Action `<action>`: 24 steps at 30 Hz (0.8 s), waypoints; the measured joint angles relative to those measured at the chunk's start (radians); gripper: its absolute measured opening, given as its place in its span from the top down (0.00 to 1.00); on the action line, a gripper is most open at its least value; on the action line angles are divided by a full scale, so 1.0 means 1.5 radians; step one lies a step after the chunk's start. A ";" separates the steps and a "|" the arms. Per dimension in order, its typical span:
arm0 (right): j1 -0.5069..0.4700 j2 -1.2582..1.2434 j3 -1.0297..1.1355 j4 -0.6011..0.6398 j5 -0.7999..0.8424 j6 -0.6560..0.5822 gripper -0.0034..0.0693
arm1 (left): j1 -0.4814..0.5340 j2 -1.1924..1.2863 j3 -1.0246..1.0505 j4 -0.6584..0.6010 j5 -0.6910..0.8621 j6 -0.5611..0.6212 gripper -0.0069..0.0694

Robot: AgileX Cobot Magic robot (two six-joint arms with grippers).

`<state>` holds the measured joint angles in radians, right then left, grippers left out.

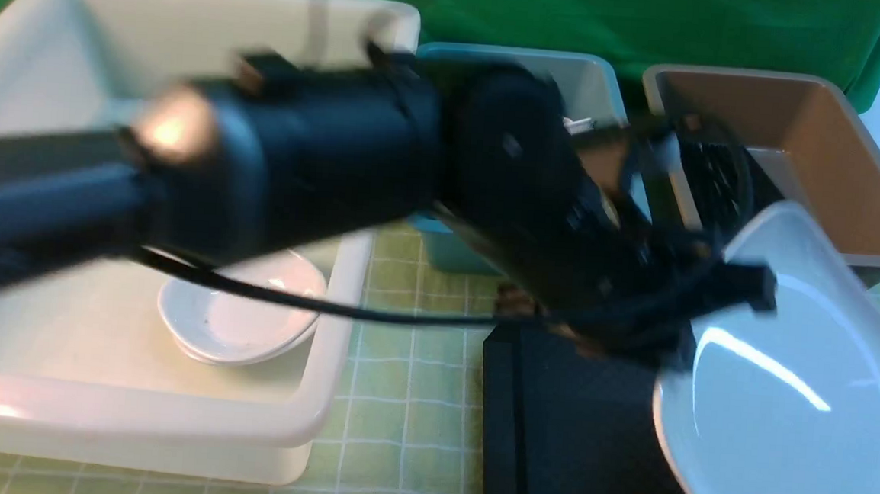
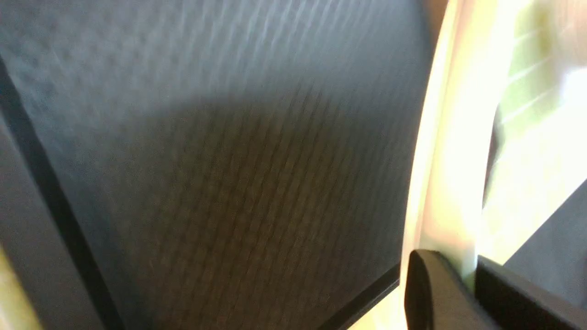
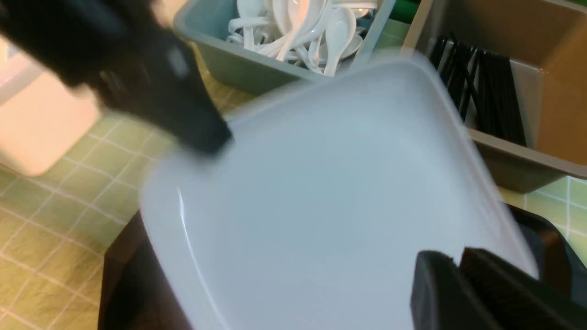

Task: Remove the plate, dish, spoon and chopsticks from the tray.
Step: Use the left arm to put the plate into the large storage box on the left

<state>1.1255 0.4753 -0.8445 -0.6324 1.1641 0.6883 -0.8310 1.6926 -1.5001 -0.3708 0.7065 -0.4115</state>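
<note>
Left arm (image 1: 262, 160) fills the near foreground, blurred, reaching from the robot's left across to the right.

Cream tub (image 1: 322, 423) sits on the left with small white dishes (image 1: 241, 319) stacked inside.

Plate (image 1: 782, 405) is held up over the tray (image 1: 573, 438), steeply tilted, far rim high and hollow face toward the camera. The tray is bare wherever it shows.

Brown tub (image 1: 835, 149) holds black chopsticks (image 3: 486, 91); teal tub (image 3: 220, 59) holds white spoons (image 3: 312, 36).

Left gripper (image 2: 472, 268): fingers pinched on the plate's thin rim, on its left side.

Right gripper (image 3: 458, 259): fingers nearly together at the near right rim, apparently not clamping it.

Judgement: the plate's place is the cream tub, off to its left. The left arm is on that side, so it likely carries.
</note>
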 joint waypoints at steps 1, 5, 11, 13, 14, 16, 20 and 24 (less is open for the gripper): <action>0.000 0.000 0.000 0.000 0.000 0.000 0.87 | 0.009 -0.017 0.000 0.000 0.002 0.001 0.89; 0.000 0.000 0.000 -0.001 0.000 0.000 0.87 | 0.086 -0.092 0.000 0.002 0.021 0.017 0.89; 0.000 0.000 0.000 -0.001 0.000 0.000 0.87 | 0.263 -0.192 0.000 0.011 0.078 0.026 0.89; 0.000 0.000 0.000 -0.001 0.000 0.000 0.86 | 0.380 -0.227 0.000 0.011 0.112 0.044 0.89; 0.000 0.000 0.000 -0.001 0.000 0.000 0.86 | 0.444 -0.240 0.000 0.006 0.127 0.053 0.89; 0.000 0.000 0.000 -0.001 0.000 0.000 0.86 | 0.532 -0.251 0.000 -0.002 0.145 0.068 0.89; 0.000 0.000 0.000 -0.001 0.000 0.000 0.86 | 0.743 -0.251 0.000 -0.034 0.186 0.123 0.89; 0.000 0.000 0.000 -0.001 0.000 0.000 0.86 | 0.848 -0.220 0.000 -0.062 0.209 0.177 0.89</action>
<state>1.1255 0.4753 -0.8445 -0.6332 1.1641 0.6883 0.4404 1.3623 -1.5001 -0.4635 1.0202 -0.1460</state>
